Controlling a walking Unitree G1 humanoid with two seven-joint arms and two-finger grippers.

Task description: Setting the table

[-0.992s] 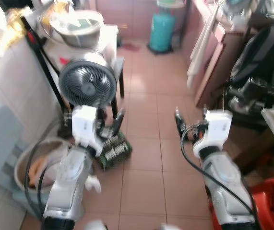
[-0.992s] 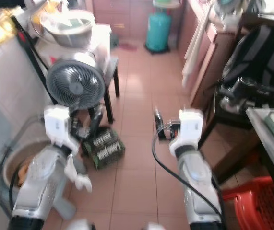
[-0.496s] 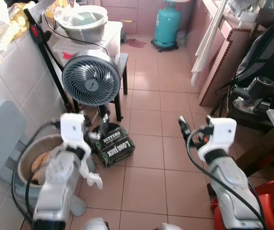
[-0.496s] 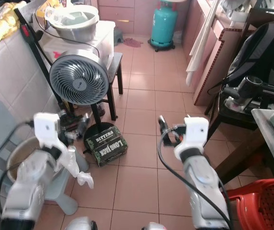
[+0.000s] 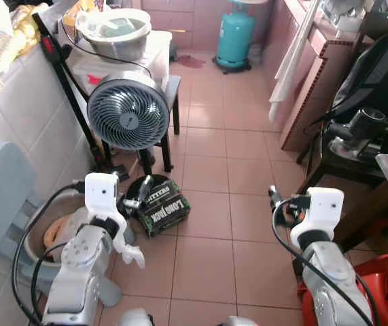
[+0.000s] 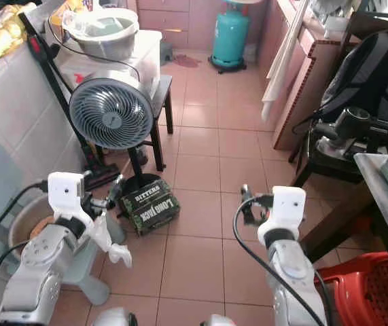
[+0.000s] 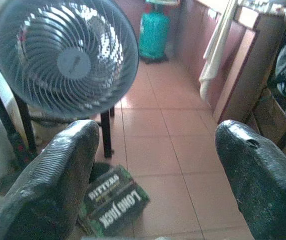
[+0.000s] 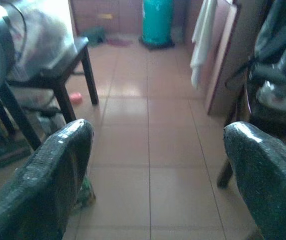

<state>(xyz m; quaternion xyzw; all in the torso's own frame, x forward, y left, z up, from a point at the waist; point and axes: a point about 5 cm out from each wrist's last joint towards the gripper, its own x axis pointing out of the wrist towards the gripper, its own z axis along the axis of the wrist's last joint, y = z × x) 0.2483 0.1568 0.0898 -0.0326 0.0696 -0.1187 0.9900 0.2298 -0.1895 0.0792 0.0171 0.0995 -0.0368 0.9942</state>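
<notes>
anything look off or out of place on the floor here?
Yes: a green carton lies askew on the floor tiles at the foot of the fan, near the left gripper. No spill or damage that I can make out.

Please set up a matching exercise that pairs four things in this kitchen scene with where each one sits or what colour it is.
Things:
1. gas cylinder
2. fan
3. metal bowl
4. crate

Descriptions:
A. red, at the lower right by the right arm
B. on the white surface above the fan
C. teal, standing on the floor at the far end
D. grey and round, on a stand above the green carton

Pairs: 1-C, 2-D, 3-B, 4-A
</notes>
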